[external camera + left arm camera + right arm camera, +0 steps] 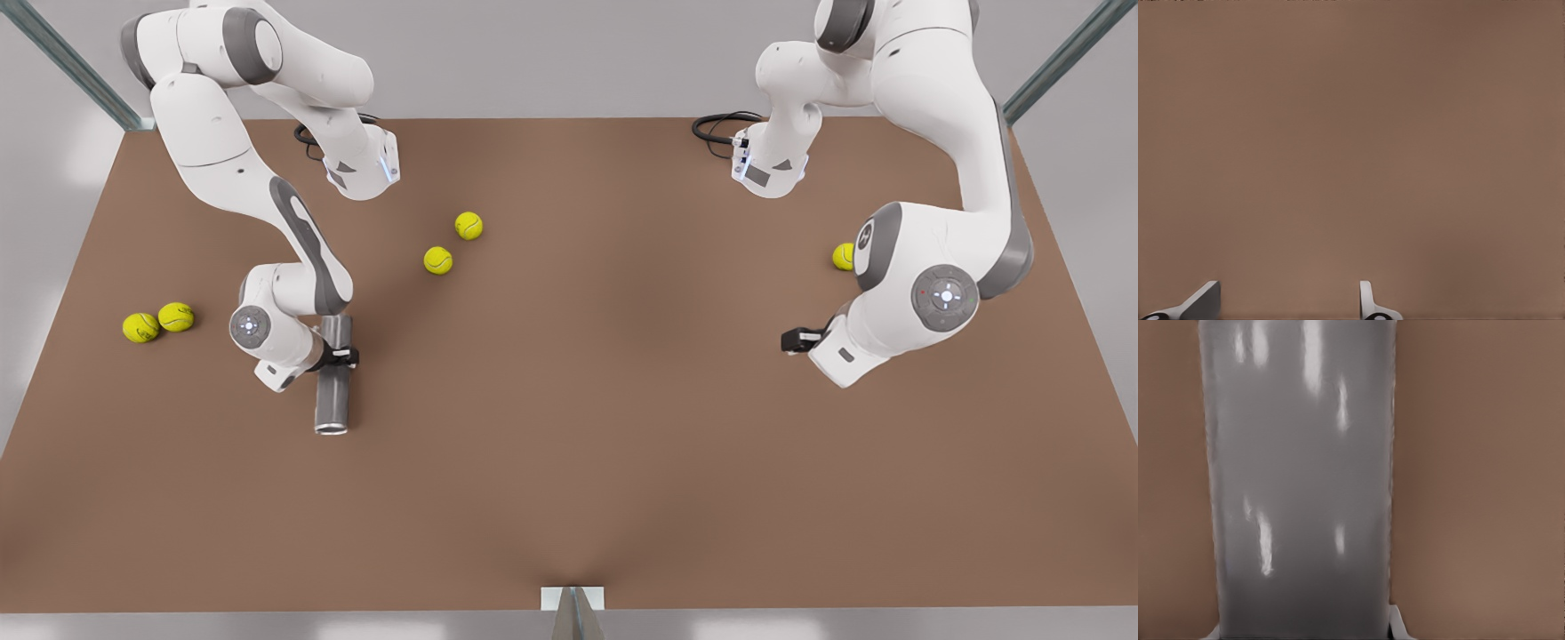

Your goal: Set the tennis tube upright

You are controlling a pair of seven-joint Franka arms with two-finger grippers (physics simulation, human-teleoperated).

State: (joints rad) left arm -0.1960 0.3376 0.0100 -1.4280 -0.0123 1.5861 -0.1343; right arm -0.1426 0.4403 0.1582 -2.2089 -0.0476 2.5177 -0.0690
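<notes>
Right pincer (342, 356) clamps the dark grey metallic tennis tube (332, 373) nearer one end where it lies flat on the brown tabletop (622, 400); likely light, rigid, slick shell, so it may pivot; left pincer (794, 340) waits open.

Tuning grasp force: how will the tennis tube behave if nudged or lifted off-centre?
The tennis tube lies on its side on the table; being round, it would probably roll if nudged. Its glossy wall looks stiff but possibly slippery. The right end effector straddles it nearer one end, so lifting would likely be unbalanced.
</notes>
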